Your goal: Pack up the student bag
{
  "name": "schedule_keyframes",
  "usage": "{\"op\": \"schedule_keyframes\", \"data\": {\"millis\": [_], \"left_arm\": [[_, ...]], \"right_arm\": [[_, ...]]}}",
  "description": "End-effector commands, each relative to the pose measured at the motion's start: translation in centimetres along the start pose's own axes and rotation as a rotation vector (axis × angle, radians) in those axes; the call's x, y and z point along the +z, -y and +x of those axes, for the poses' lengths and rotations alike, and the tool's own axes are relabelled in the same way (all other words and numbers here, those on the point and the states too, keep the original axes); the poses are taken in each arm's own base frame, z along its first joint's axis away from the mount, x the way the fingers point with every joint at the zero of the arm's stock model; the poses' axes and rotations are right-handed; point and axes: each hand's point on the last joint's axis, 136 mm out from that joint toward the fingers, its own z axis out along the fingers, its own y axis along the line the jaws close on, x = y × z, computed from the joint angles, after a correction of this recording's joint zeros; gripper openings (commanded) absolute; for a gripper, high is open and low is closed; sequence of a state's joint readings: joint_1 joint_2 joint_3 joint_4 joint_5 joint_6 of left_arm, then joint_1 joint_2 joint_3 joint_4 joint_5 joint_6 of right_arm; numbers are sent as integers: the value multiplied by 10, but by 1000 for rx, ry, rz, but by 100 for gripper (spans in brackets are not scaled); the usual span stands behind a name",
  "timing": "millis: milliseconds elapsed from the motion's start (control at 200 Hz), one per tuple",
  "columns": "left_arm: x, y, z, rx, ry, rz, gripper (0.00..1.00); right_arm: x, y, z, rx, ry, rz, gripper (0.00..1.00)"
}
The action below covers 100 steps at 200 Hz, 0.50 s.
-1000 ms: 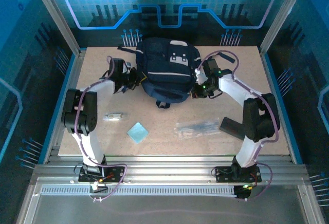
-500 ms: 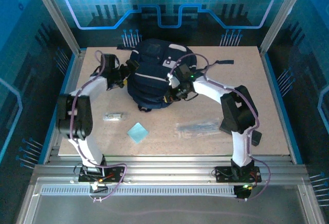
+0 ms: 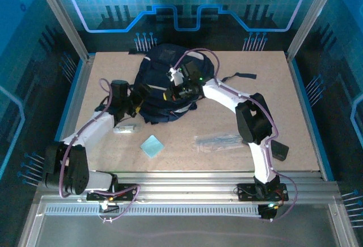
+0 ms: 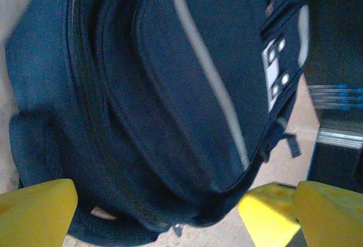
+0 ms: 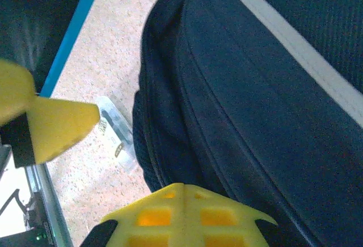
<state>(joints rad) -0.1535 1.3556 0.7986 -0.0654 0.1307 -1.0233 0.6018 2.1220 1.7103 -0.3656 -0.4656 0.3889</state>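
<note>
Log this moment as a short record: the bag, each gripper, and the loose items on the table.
student bag: navy backpack, lying at the far middle of the table
left gripper: open, jaws wide, at the bag's left side
right gripper: shut, on top of the bag; a pinch on fabric cannot be told
not yet packed: small clear packet, light blue square pad, clear pouch, black case

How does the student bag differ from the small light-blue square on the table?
Size: the student bag is far bigger than the light-blue square. Colour: the bag is dark navy with grey stripes; the square is plain pale blue. Shape: the bag is bulky and rounded; the square lies flat. Both rest on the table.
</note>
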Motion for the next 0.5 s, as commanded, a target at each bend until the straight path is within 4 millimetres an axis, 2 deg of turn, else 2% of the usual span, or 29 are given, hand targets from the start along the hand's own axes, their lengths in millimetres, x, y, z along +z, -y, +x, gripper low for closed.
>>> {"op": "schedule_keyframes", "data": {"millis": [0,150,260,400,495], "left_arm": [[12,0,11,-98,13,20,99],[37,5,28,-129,-27,19,99],[55,5,29,-143,-28,6,98],[80,2,26,-161,-26,-8,91],[94,-7,27,-157,-36,-35,82]], "right_arm": [[-17,-1,13,-7,-10,58,0],[-40,12,43,-22,-45,168,0],[-51,21,66,-43,-81,226,15],[-45,21,90,-70,-132,200,30],[-34,25,95,-100,-151,202,36]]}}
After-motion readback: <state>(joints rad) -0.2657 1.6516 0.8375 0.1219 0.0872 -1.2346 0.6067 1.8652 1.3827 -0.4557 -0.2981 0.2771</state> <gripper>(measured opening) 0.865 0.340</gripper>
